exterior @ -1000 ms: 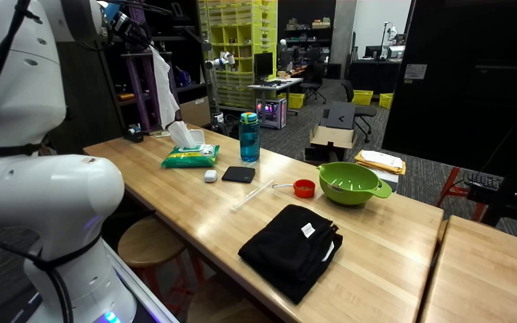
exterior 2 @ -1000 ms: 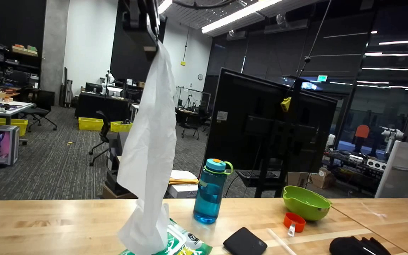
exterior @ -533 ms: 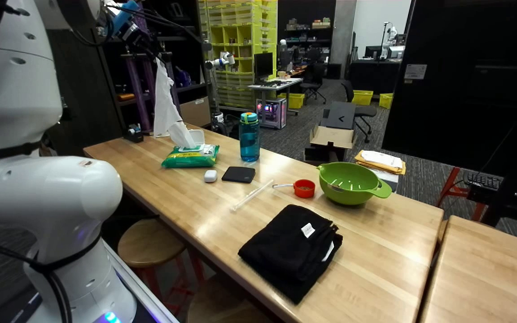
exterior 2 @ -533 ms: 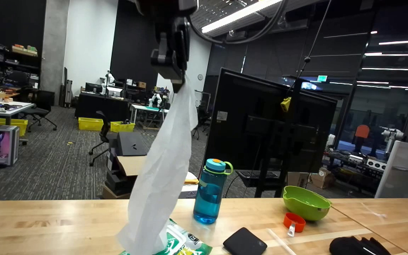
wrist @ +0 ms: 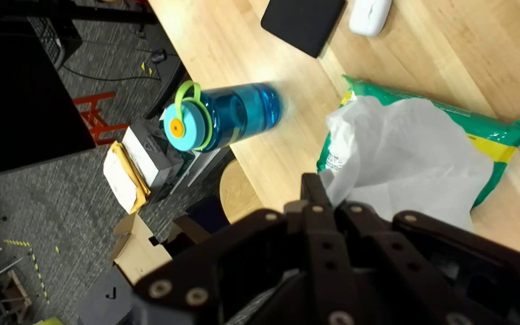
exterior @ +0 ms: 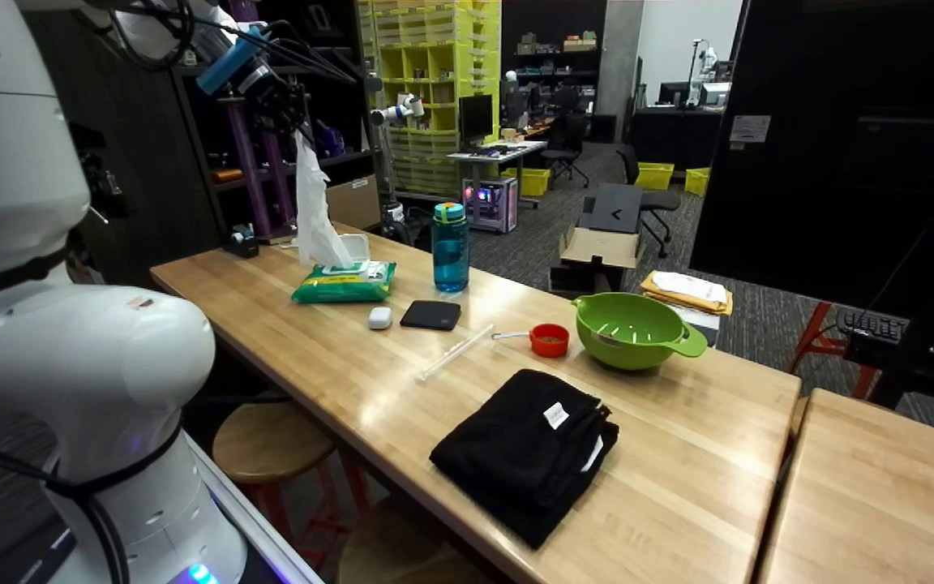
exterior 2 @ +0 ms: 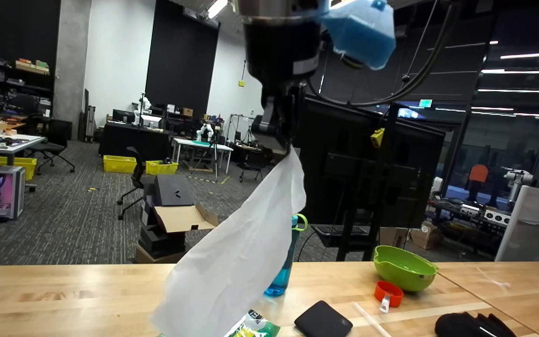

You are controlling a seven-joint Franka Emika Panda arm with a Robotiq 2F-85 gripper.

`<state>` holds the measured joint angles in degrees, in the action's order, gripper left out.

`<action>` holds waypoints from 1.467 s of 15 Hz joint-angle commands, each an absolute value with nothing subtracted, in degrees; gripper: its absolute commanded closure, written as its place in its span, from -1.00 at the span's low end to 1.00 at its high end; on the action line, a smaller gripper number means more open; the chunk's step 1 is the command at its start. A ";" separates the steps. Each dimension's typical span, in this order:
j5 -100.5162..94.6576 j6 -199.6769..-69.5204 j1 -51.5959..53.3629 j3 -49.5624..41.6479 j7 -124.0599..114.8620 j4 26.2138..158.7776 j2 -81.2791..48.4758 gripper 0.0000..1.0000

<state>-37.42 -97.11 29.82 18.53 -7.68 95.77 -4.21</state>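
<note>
My gripper (wrist: 331, 198) is shut on the pinched upper end of a white wipe (wrist: 409, 158). In an exterior view the wipe (exterior: 314, 211) hangs from the gripper (exterior: 302, 132), and its lower end meets the opening of a green wipes packet (exterior: 345, 286) whose white lid stands up. From another angle the wipe (exterior 2: 239, 257) slants down and left from the gripper (exterior 2: 289, 146), hiding much of the packet (exterior 2: 256, 326) and part of the bottle. In the wrist view the wipe spreads over the packet (wrist: 467, 119), so its opening is hidden.
Beside the packet stands a blue bottle (exterior: 451, 251). Nearby lie a black flat case (exterior: 431, 315), a white earbud case (exterior: 380, 318) and a clear stick (exterior: 456, 354). Farther along are a red measuring cup (exterior: 550, 341), a green bowl (exterior: 633, 324) and folded black cloth (exterior: 524, 454).
The gripper has come lower and moved to the right in both exterior views, pulling the wipe's top along. The wipe now slants more; its lower end stays at the packet, which has not moved.
</note>
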 commanded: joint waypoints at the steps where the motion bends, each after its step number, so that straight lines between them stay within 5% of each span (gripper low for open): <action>1: -33.25 -100.78 26.62 19.68 -14.15 105.60 3.34 0.99; 22: -15.52 -127.67 18.49 20.76 -27.08 135.41 16.15 0.99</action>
<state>-16.65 -127.44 19.60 19.16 -25.82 133.05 12.79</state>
